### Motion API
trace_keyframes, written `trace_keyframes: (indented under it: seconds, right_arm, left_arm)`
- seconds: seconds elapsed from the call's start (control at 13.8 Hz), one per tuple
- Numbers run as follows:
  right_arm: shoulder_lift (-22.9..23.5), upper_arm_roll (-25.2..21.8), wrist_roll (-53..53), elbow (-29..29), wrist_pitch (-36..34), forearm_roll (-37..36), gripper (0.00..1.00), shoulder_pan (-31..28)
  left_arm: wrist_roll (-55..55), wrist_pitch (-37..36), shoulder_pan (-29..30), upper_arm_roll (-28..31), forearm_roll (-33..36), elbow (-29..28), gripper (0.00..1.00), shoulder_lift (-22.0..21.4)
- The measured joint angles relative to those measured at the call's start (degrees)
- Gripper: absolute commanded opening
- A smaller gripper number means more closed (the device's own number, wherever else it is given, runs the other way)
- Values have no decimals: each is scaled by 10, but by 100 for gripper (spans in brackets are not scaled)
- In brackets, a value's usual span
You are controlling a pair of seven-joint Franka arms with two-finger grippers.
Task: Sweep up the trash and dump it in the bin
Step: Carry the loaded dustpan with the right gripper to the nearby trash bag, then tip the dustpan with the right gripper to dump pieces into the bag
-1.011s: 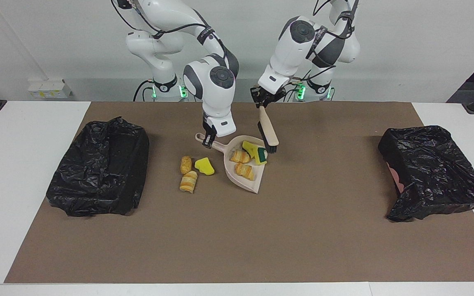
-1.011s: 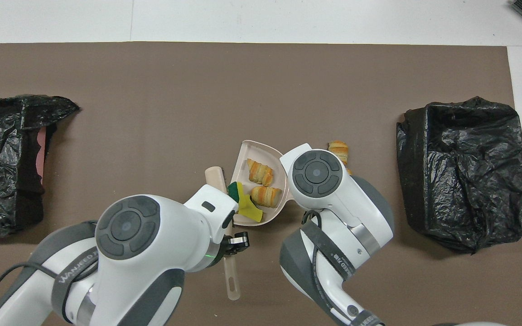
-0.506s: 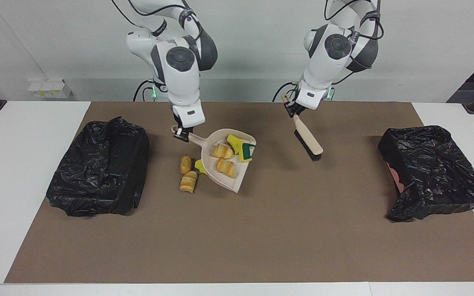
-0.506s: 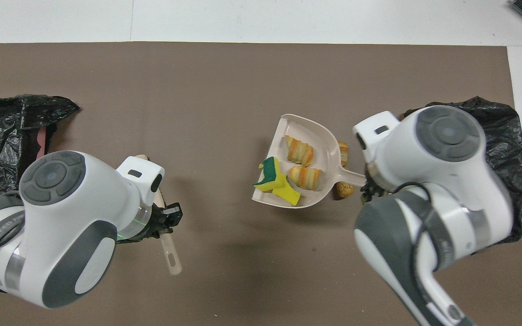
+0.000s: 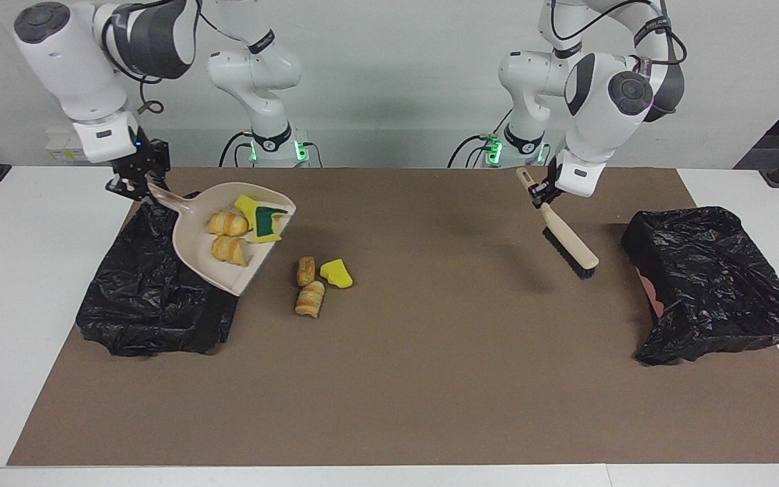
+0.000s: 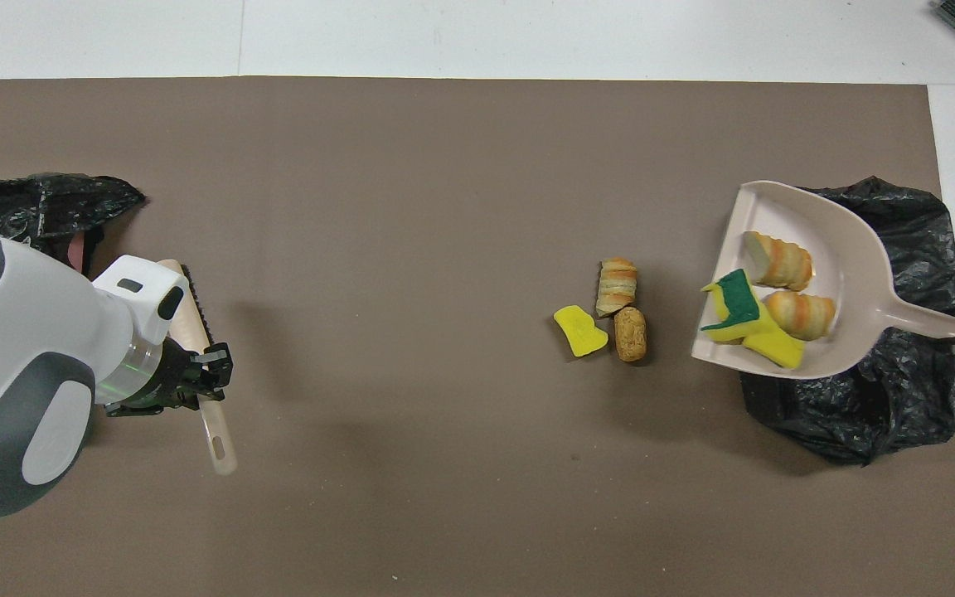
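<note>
Four pieces ride in the dustpan (image 5: pixel 217 237), tilted over the bin (image 5: pixel 153 291) at the counter's right-arm end; right gripper (image 5: pixel 138 177) jaws clench its handle. Tipping early could spill them onto the mat (image 5: pixel 430 372). Left gripper (image 5: pixel 539 191) jaws clench the brush (image 5: pixel 569 250).

Four trash pieces (image 5: pixel 241 230) ride the dustpan (image 5: pixel 190 250); three (image 5: pixel 318 281) lie beside.

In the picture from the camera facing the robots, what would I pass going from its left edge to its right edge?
Black bag-lined bin → beige plastic dustpan held over it, carrying trash → two golden-brown pastry rolls → loose yellow sponge chunk → wooden-backed black-bristled brush held in the air → second black bag-lined bin.
</note>
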Motion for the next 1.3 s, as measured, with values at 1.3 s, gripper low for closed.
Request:
trace_keyframes:
  seconds: [1.3]
  right_arm:
    - [26,68,-88,-16,64,-474,0,29]
  left_arm:
    - [-64,199,-280,-23,-96,-171,0,-11]
